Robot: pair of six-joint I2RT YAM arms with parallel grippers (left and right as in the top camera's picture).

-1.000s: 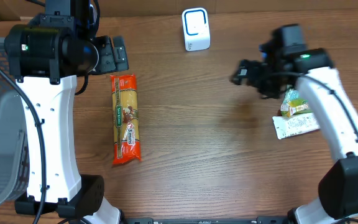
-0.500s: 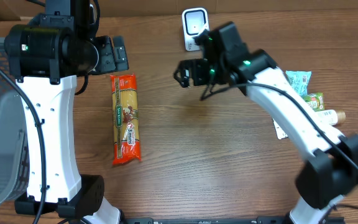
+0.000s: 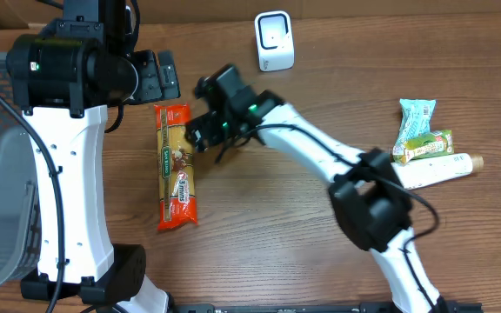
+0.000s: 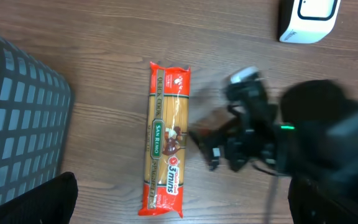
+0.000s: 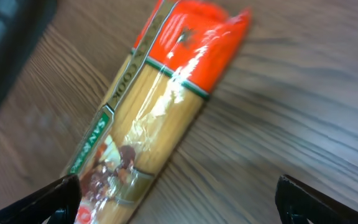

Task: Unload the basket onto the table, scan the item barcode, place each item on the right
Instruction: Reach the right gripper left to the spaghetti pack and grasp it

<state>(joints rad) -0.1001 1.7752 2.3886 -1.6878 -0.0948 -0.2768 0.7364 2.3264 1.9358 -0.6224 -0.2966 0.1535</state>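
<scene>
Right wrist view is smeared and the packet print is only partly readable there. My right arm is a blur in the left wrist view. Scanner (image 4: 308, 18) is cut off at the top edge.

Pasta packet (image 3: 177, 165): long, orange ends, pale strands, green side strip. It lies flat on the table (image 3: 303, 243), just beside my right gripper (image 3: 200, 130), whose fingers are spread wide and hold nothing. My left gripper (image 3: 156, 76) is likewise spread and empty

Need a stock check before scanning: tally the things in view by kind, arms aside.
Pasta packet: 1
Scanner: 1
Snack packets: 2
White bottle: 1
Mesh basket: 1
Total: 6
</scene>
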